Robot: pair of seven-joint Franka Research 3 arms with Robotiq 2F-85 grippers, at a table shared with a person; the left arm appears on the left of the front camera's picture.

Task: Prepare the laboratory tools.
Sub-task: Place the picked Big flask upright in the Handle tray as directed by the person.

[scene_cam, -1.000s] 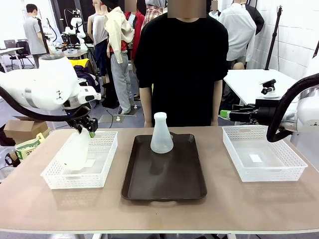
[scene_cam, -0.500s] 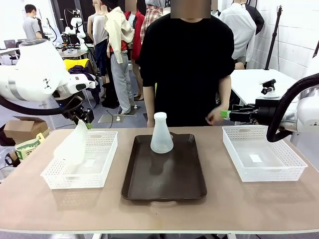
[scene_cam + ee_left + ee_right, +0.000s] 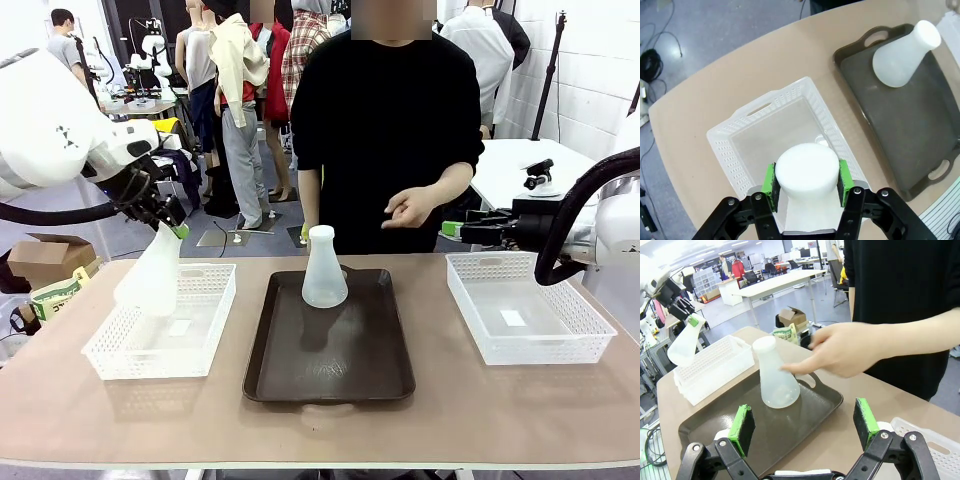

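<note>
Flask one (image 3: 150, 278) hangs clamped at the neck in my left gripper (image 3: 172, 228), above the left basket (image 3: 160, 345).
Flask two (image 3: 324, 268) stands on the brown tray (image 3: 330, 370); my right gripper (image 3: 805, 427) is spread wide, holding nothing; a person's hand (image 3: 412, 208) hovers behind the tray.

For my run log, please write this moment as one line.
left hand: shut on flask, above left basket | right hand: open | second flask: upright on tray
</note>
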